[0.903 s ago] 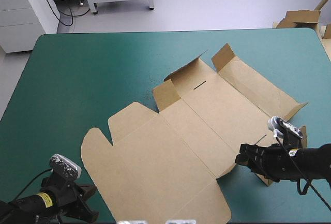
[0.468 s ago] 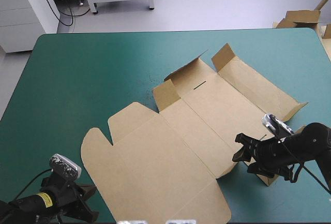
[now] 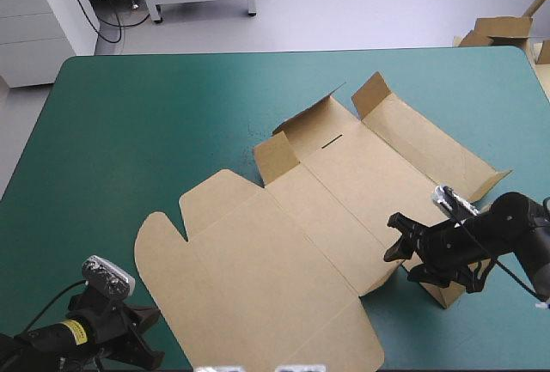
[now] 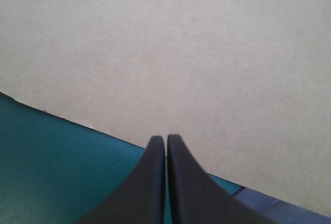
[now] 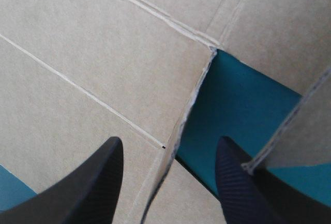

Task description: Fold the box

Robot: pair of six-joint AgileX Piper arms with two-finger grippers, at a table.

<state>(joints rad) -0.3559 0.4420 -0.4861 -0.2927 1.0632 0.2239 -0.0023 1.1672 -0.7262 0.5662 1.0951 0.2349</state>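
The brown box point(image 3: 284, 234) lies as a cut sheet on the teal-green cover, mostly flat, with short flaps point(image 3: 277, 155) raised along its far side. My right gripper point(image 3: 394, 237) is at the sheet's near right corner, open. In the right wrist view my right gripper point(image 5: 169, 144) straddles a cut edge of the box point(image 5: 103, 58), where a flap point(image 5: 297, 131) stands up beside a bare patch of cover. My left gripper point(image 3: 153, 338) sits low at the near left, shut and holding nothing. In the left wrist view my left gripper point(image 4: 165, 138) points at the box's point(image 4: 196, 63) near edge.
More brown board point(image 3: 501, 30) stands beyond the table's far right corner. A white cabinet point(image 3: 39, 15) is off the far left corner. Bare teal-green cover point(image 3: 146, 123) stretches over the left and far parts of the table.
My right arm has turned and moved a little left toward the box's near right corner, with its fingers now around the cut edge. The left arm and the box have not moved.
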